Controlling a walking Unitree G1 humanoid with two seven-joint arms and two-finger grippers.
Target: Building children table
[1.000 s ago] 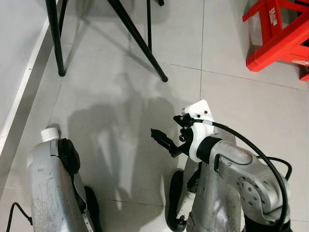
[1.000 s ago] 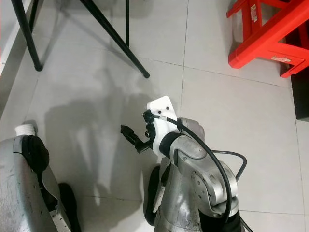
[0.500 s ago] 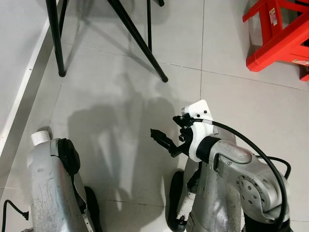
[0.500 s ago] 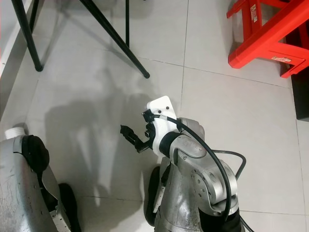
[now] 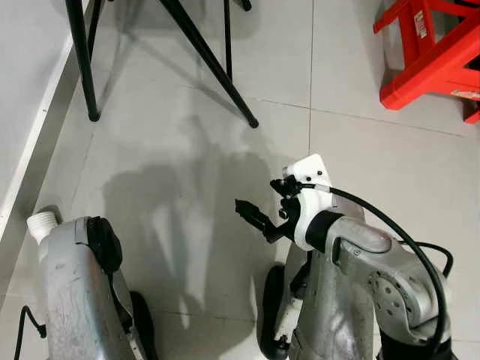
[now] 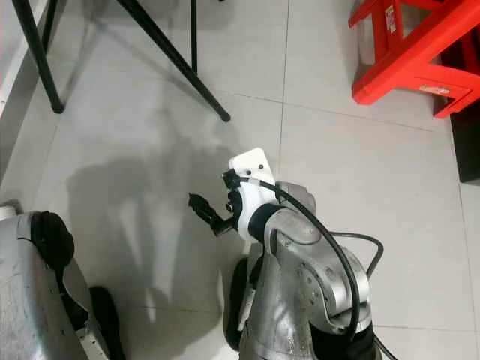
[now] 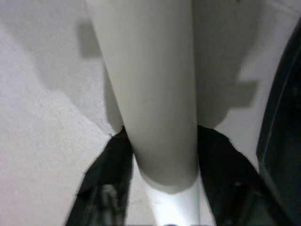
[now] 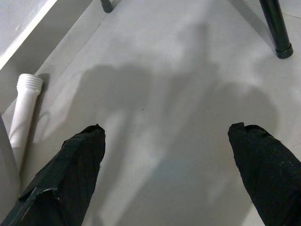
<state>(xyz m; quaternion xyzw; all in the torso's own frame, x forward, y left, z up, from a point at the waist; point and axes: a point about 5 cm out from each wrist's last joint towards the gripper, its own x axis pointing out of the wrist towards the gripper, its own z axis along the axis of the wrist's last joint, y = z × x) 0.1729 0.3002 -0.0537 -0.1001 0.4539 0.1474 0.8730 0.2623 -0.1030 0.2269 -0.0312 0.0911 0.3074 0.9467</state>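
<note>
A white table leg with a threaded end (image 5: 41, 223) sticks out past my left forearm (image 5: 75, 292) at the lower left, just above the tiled floor. In the left wrist view this white leg (image 7: 155, 94) runs between the black fingers (image 7: 108, 165), and my left gripper (image 7: 162, 146) is shut on it. My right gripper (image 5: 251, 217) hangs over bare tiles at the centre, open, with nothing between its fingertips. From the right wrist, its two fingers (image 8: 66, 174) stand wide apart and the leg (image 8: 26, 108) lies off to one side.
Black stand legs (image 5: 214, 64) slant down onto the floor ahead, another (image 5: 82, 67) by the wall's skirting (image 5: 30, 157) on the left. A red plastic stool (image 5: 431, 56) stands at the far right. Open tiles lie ahead of the right gripper.
The white leg's threaded end has slid toward the left and lower as my left hand turned. The right gripper has stayed where it was, still open.
</note>
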